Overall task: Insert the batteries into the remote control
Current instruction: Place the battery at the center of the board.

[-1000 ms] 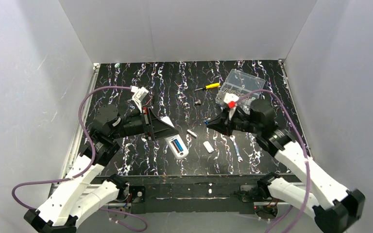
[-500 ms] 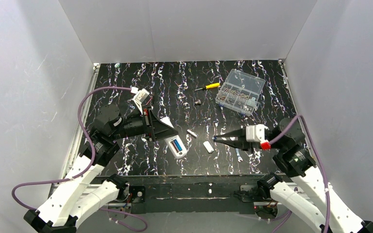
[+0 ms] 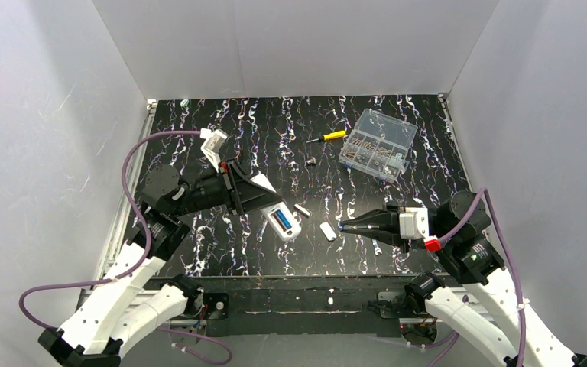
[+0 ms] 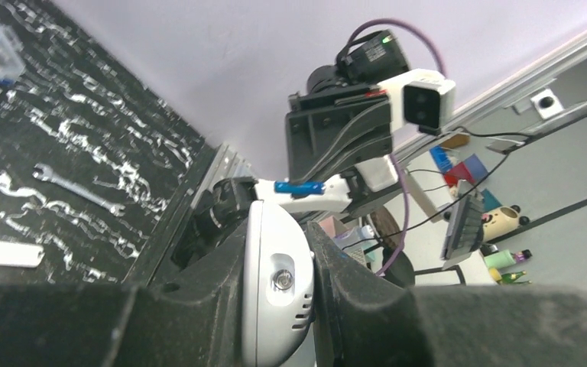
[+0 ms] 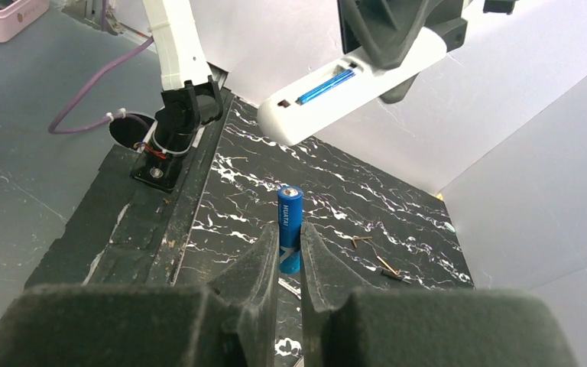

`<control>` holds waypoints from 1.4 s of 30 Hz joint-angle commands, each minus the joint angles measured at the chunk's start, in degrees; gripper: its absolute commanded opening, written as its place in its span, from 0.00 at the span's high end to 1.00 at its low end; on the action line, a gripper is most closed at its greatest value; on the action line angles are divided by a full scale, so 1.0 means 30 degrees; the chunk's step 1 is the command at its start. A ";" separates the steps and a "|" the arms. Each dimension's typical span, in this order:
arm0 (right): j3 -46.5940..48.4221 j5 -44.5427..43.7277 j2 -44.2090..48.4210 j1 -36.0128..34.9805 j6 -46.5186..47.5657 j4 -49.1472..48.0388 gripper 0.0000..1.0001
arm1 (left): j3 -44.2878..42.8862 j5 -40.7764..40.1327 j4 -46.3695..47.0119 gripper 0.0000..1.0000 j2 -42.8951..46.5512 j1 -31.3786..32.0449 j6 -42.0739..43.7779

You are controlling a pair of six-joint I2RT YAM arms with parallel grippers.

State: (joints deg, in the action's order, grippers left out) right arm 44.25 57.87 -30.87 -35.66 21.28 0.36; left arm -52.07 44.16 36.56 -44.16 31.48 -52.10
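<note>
My left gripper [image 3: 262, 200] is shut on the white remote control [image 3: 284, 223] and holds it above the table, back side up. Its open compartment holds one blue battery [image 3: 279, 220]. In the left wrist view the remote [image 4: 275, 294] is clamped between both fingers. My right gripper [image 3: 344, 226] is shut on a second blue battery [image 5: 289, 222], held upright in the fingers [image 5: 264, 260] a short way right of the remote [image 5: 351, 84]. That battery also shows in the left wrist view [image 4: 298, 186].
A small white cover [image 3: 327, 231] and a small pale cylinder [image 3: 302, 209] lie between the grippers. A silver wrench [image 4: 76, 187] lies under the right gripper. A yellow-handled screwdriver [image 3: 327, 137], a small dark part [image 3: 312, 161] and a clear compartment box [image 3: 378, 144] are further back.
My right arm swung from beside the clear box toward the near edge and turned its fingers left at the remote, carrying the battery. My left gripper moved the remote slightly right.
</note>
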 commanded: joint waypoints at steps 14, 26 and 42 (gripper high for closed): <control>0.0777 -0.0189 0.0141 -0.0096 -0.0248 -0.0306 0.99 | -0.0554 0.1224 0.9241 1.00 -0.0730 -0.0036 -0.4168; 0.0416 -0.0335 0.0323 -0.0096 -0.1088 -0.1298 0.99 | -0.0282 0.0985 0.8515 1.00 -0.0403 -0.0037 -0.3906; 0.0936 -1.5274 -0.1693 -0.0095 -1.5033 0.0573 0.99 | 0.0249 -0.1419 0.2577 1.00 0.1398 -0.0034 -0.1956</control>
State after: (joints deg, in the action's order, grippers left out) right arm 44.16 32.45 -33.17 -35.75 -8.51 -6.55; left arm -50.98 41.67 44.66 -42.48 31.48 -60.69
